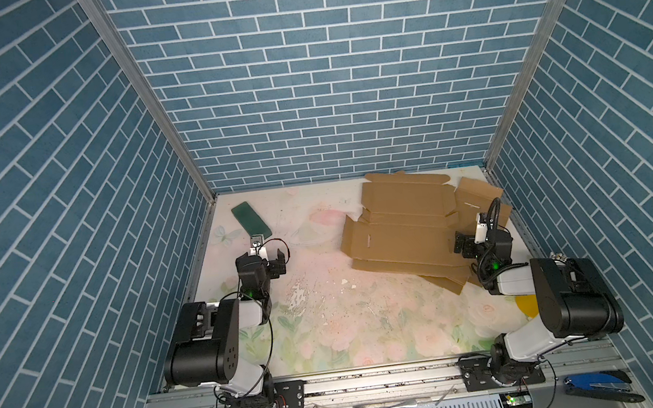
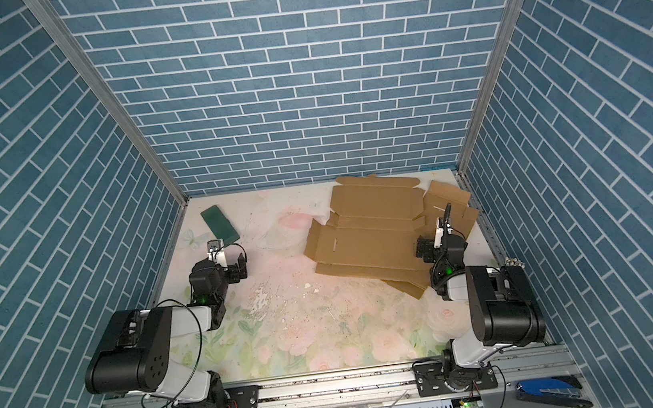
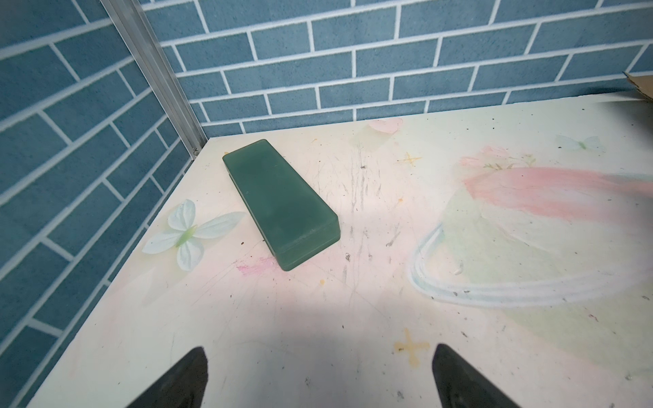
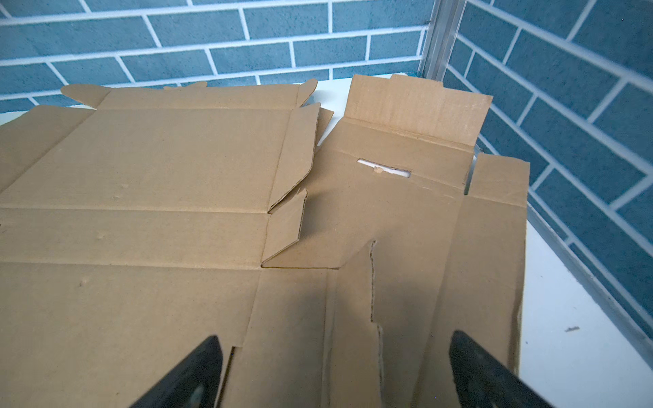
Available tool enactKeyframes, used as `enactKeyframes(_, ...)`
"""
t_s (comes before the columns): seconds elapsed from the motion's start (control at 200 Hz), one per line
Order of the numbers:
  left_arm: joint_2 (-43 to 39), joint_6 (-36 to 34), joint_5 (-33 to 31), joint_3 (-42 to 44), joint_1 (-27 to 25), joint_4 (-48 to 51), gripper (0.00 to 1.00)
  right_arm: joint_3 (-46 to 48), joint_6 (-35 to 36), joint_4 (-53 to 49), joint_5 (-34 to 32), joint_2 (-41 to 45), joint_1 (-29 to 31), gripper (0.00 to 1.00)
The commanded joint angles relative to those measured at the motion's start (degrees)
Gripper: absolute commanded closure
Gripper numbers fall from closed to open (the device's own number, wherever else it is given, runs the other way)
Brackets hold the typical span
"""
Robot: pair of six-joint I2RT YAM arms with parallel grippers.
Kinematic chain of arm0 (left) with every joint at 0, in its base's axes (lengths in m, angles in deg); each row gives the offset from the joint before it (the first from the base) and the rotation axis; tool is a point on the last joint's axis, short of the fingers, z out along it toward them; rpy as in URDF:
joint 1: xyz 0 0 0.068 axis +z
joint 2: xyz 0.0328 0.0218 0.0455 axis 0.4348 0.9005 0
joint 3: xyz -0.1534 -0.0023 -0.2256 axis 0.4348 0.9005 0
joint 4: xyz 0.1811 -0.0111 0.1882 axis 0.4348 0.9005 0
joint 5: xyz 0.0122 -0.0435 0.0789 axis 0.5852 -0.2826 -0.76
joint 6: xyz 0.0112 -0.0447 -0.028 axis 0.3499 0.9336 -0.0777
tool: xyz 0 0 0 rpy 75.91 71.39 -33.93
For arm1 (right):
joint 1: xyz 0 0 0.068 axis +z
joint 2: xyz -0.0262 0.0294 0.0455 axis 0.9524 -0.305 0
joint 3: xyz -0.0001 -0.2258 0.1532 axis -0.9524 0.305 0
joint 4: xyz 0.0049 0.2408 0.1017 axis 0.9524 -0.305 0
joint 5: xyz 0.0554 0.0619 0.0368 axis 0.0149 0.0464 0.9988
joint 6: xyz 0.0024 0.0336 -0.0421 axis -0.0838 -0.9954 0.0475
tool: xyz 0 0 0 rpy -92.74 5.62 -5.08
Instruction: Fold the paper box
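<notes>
The paper box (image 1: 398, 226), up at two o'clock, was plain kraft brown. The block (image 1: 251, 220) at ten o'clock was dull dark green. The tabletop (image 1: 343, 328) was cream, printed with faded pink roses and pale green leaves. The walls (image 1: 322, 67) showed blue brick with white joints. The fingers (image 3: 183, 381) were black.

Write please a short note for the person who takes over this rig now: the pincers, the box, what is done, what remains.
Left pincer: open, empty, above the bare table, facing a green block.
Right pincer: open, empty, above the paper box.
Paper box: lying flat and unfolded at the far right of the table, overlapping another flat blank.
Done: nothing folded yet.
Left: raise the walls, tuck the flaps, close it.
</notes>
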Motion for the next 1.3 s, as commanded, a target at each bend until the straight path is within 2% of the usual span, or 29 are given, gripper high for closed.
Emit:
enactKeyframes(0.0, 0.4, 0.2, -0.7, -0.5, 0.2, 0.0, 0.0, -1.7, 1.6, 0.0, 0.5, -0.1, -0.1, 0.01)
enactKeyframes(0.075, 0.3, 1.8, -3.6, 0.5, 0.6, -1.9, 0.0, -1.7, 1.6, 0.1, 0.4, -0.1, -0.1, 0.01)
enactKeyframes(0.305, -0.4, 1.8, -3.4, 0.8, 0.8, -1.9, 0.0, -1.6, 1.5, 0.0, 0.5, -0.1, -0.1, 0.01)
enactKeyframes(0.39, -5.2, 0.0, -8.9, -0.2, -2.0, 3.7, 0.0, -1.6, 1.1, -2.3, -1.0, 3.4, -0.1, 0.01)
enactKeyframes(0.47, -10.6, -0.6, -15.3, -1.2, -4.8, 9.9, 0.0, -3.2, 0.5, -9.7, -4.0, 8.8, 0.4, 0.01)
enactKeyframes(0.575, -16.8, 4.3, -22.3, -2.8, -7.0, 19.6, 0.0, -6.9, -3.4, -21.4, -8.7, 14.5, 1.3, 0.01)
enactKeyframes(0.705, -22.0, 8.5, -24.9, -6.6, -9.4, 31.0, 0.01, -14.2, -12.2, -43.2, -15.2, 20.2, 2.1, 0.01)
enactKeyframes(0.795, -24.2, 10.6, -25.9, -10.8, -11.3, 38.8, 0.0, -18.9, -21.7, -54.6, -13.9, 22.5, 2.0, 0.01)
enactKeyframes(0.825, -24.6, 12.6, -25.2, -12.0, -11.3, 41.4, 0.0, -19.6, -26.1, -57.1, -11.4, 23.1, 1.5, 0.01)
enactKeyframes(0.895, -25.0, 18.4, -22.8, -15.4, -11.3, 47.0, 0.0, -18.4, -27.1, -55.4, 3.9, 24.9, -0.3, 0.02)
enactKeyframes(0.955, -25.3, 26.2, -21.5, -18.4, -11.3, 53.9, 0.0, -18.3, -29.1, -56.5, 9.9, 25.6, -0.4, 0.07)
enactKeyframes(0.985, -25.5, 29.2, -19.0, -19.5, -10.9, 55.4, 0.0, -18.5, -30.8, -58.1, 11.3, 25.6, -0.3, 0.09)
enactKeyframes(1.035, -26.0, 28.8, -7.7, -19.7, -8.7, 53.0, 0.0, -18.5, -32.8, -60.5, 13.7, 25.5, -0.3, 0.12)
enactKeyframes(1.07, -26.4, 29.3, -2.5, -19.4, -7.0, 51.4, 0.01, -18.5, -33.6, -61.9, 15.4, 25.7, -0.2, 0.14)
enactKeyframes(1.19, -24.0, 28.6, 0.7, -24.4, -6.1, 57.9, 0.12, -19.0, -35.5, -67.9, 16.8, 27.1, 1.8, 0.17)
enactKeyframes(1.255, -20.7, 28.3, 4.5, -27.8, -6.9, 61.6, 0.16, -19.8, -36.2, -71.0, 16.2, 26.9, 4.3, 0.18)
enactKeyframes(1.295, -18.6, 28.1, 4.7, -29.3, -8.6, 63.5, 0.16, -20.7, -36.1, -72.4, 16.3, 25.9, 6.3, 0.19)
